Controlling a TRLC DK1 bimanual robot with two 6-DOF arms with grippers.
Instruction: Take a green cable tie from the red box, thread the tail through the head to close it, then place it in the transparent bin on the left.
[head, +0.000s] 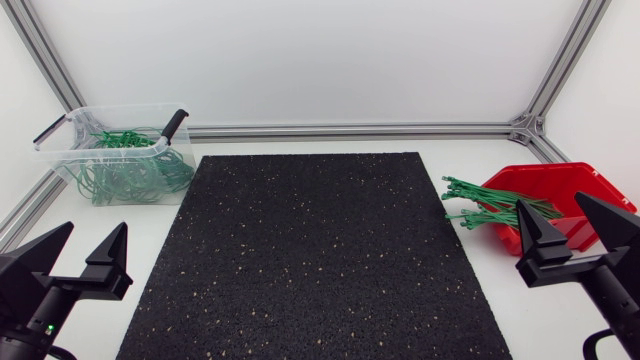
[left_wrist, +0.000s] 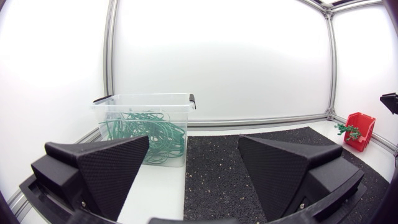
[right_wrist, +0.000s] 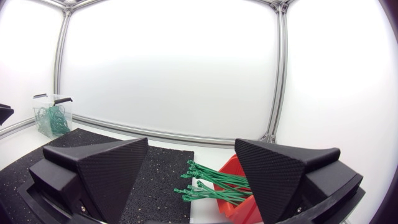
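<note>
Claws: left claw (head: 93, 236), right claw (head: 550, 206) both agape, empty.
Green cable ties (head: 488, 206): in red box (head: 585, 186), lying sideways, ends jutting toward black mat (head: 310, 250) (right claw near).
Transparent bin (head: 62, 150): far left, looped ties (head: 125, 176) inside.

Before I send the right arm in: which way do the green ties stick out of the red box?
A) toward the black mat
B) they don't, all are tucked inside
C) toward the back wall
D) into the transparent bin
A: the green cable ties fan out of the red box, tips pointing toward the black mat.
</note>
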